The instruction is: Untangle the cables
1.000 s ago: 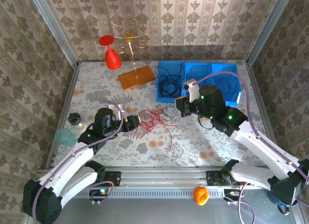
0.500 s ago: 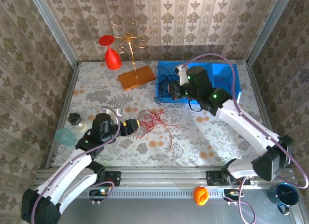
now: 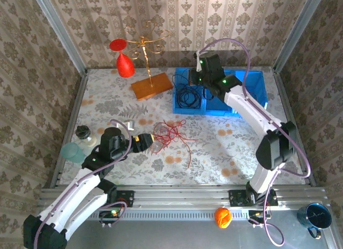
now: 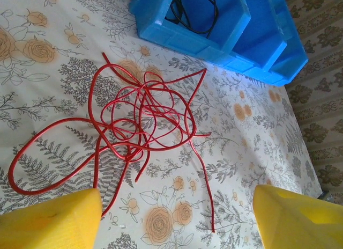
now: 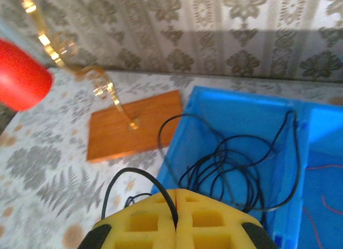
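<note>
Our right gripper (image 5: 176, 207) pinches the black cable (image 5: 222, 160) over the bin (image 5: 246, 112) (drop-off, we judge); next, our spread left gripper (image 4: 174, 214) takes the red cable (image 4: 150, 115).

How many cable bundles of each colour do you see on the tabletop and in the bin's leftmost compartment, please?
Red tangle on the tabletop: 1
Black coil in the blue bin, a strand pinched in the right gripper: 1
Total: 2

Red cable tangle (image 4: 144, 117), black cable (image 3: 187, 95), blue bin (image 4: 193, 39), floral-patterned tabletop (image 4: 257, 152).
</note>
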Robot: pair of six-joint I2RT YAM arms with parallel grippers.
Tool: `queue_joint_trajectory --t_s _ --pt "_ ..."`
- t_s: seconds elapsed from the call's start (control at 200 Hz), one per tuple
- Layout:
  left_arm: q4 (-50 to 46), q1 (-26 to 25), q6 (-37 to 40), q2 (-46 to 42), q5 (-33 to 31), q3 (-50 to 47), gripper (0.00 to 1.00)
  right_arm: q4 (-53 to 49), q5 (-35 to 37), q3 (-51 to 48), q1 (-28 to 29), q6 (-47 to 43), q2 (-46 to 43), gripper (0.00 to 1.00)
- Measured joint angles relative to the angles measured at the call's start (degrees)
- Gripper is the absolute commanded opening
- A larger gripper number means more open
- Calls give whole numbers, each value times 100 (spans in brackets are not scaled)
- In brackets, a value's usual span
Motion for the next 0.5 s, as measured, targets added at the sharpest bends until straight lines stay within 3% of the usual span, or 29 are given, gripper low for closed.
queue_joint_trajectory --t_s 0.16,0.275,0.5 --pt "-55 0 -9 -114 -7 0 76 4 212 483 -197 83 675 11" --pt "-55 0 -28 -173 -31 0 76 -76 221 682 -297 116 1106 34" --pt "-50 26 -44 -140 -50 -2 76 -190 195 562 -341 63 1167 43"
